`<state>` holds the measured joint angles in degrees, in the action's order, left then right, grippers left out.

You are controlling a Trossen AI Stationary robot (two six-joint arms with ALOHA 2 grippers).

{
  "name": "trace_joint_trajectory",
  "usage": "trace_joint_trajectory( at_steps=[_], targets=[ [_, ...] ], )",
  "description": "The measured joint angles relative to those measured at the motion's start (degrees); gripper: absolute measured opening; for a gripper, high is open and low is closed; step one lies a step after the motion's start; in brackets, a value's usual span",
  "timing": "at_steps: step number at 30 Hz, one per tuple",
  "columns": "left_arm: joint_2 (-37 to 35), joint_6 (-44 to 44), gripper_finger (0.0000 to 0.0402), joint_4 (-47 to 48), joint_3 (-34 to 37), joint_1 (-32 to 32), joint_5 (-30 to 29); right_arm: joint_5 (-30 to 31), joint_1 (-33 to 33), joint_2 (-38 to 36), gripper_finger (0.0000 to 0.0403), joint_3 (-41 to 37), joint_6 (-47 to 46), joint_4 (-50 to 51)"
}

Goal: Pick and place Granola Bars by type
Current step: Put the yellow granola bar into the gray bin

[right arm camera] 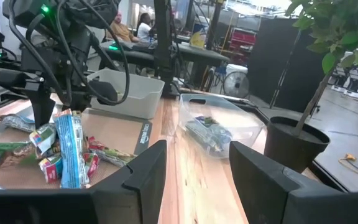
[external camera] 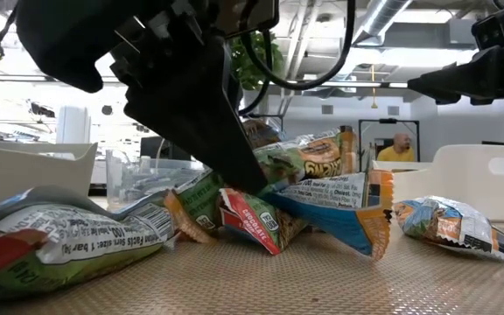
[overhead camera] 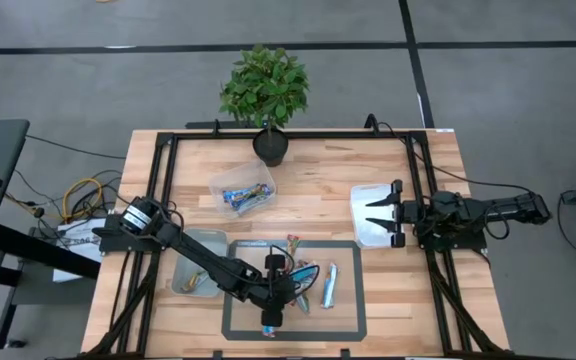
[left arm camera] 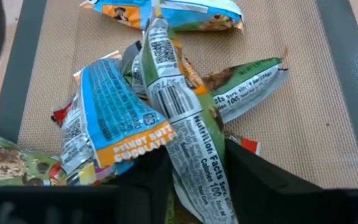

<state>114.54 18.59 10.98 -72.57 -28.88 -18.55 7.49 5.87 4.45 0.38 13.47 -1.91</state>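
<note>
A pile of Granola Bars (overhead camera: 298, 276) in blue, green and red-white wrappers lies on a brown mat with a grey border (overhead camera: 346, 318). One blue bar (overhead camera: 328, 286) lies apart to the right. My left gripper (overhead camera: 285, 291) reaches into the pile from the table's left. A green-wrapped bar (left arm camera: 188, 134) with its nutrition label up lies on top, and the gripper is shut on it. My right gripper (right arm camera: 194, 180) waits open at the table's right side, above a white bin (overhead camera: 366, 232). My left gripper pinches the green bar by its two long edges (left arm camera: 180, 174), near the end closest to the wrist. The fingers (left arm camera: 148, 183) slant down from the table's left and lie along the bar. Its far part (left arm camera: 157, 43) rests across the other bars of the pile.
A clear bin (overhead camera: 243, 192) holding a few bars stands at the far side of the mat, and a grey-white bin (overhead camera: 196, 275) sits left of the mat, partly under my left arm. A potted plant (overhead camera: 268, 95) stands at the far edge. A person (external camera: 398, 147) sits far off.
</note>
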Motion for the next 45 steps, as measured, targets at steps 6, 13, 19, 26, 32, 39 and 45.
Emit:
trace_joint_trajectory(
  at_steps=[6,13,19,26,32,39,45],
  targets=[
    [0.0,-0.1,0.0052,0.0,0.0,0.0,-0.1,0.0,0.0,0.0,0.0171,0.0,0.0,0.0],
    [-4.0,2.4,0.0037,6.1,0.0,-0.1,-0.3,0.0,0.0,0.0,0.0171,0.0,0.0,0.0],
    [-11.2,11.5,0.0039,20.0,0.0,-0.1,-2.8,0.0,0.0,0.0,0.0171,0.0,0.0,0.0],
    [-18.5,31.4,0.0040,42.2,0.0,-0.1,-1.1,0.0,0.0,0.0,0.0171,0.0,0.0,0.0],
    [-21.2,48.9,0.0040,58.8,0.0,-1.3,10.7,0.0,0.0,0.0,0.0171,0.0,0.0,-0.1],
    [-21.4,58.9,0.0041,65.3,0.2,-3.0,17.2,0.0,0.0,0.0,0.0171,0.0,0.0,-0.1],
    [-21.4,61.1,0.0041,65.2,1.6,-2.9,16.9,0.0,0.0,0.0,0.0171,0.0,0.0,-0.1]
  ],
)
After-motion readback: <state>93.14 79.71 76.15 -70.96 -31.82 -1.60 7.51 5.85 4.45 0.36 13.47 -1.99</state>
